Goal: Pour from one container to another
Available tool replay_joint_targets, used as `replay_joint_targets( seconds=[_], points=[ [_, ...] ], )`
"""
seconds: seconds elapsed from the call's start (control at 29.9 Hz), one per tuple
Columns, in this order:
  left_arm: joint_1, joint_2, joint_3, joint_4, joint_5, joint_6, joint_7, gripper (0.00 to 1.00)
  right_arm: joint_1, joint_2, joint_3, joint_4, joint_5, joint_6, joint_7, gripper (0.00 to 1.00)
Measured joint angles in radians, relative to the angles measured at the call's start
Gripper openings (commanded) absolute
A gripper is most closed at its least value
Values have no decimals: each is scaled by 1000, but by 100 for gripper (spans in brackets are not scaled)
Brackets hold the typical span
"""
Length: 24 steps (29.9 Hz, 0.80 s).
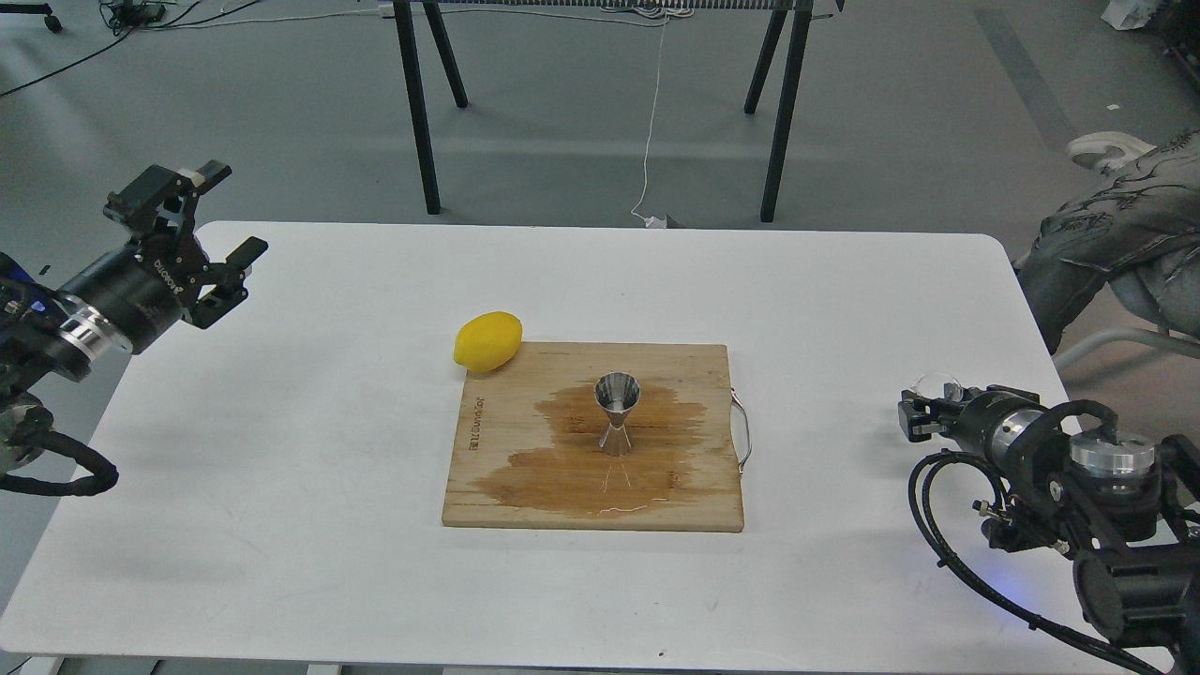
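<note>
Fingers of the left gripper (217, 217) stand spread wide apart, holding nothing, above the far left corner of the white rectangular table (281, 525). The right gripper (923, 405) sits low over the table's right edge, its fingers dark and seen nearly end-on, so how far they stand apart cannot be told; the tiny clear glass cup (937, 384) shows at its tip, apparently in its grasp. The small shiny steel hourglass jigger (618, 412) stands upright near the middle of the wooden cutting board (689, 375), on a dark wet patch (562, 469). A yellow lemon (487, 341) lies at the board's far left corner, touching its edge.
</note>
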Motion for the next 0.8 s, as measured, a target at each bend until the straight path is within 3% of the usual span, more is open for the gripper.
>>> replay_joint_targets(
  seconds=[0.6,0.8],
  points=[
    [-1,0,1,0,0,0,0,99,1,6,-9,0,-1,4,1,57],
    [-1,1,1,-2,0,0,0,100,1,6,-10,-19,-1,4,1,67]
  ],
)
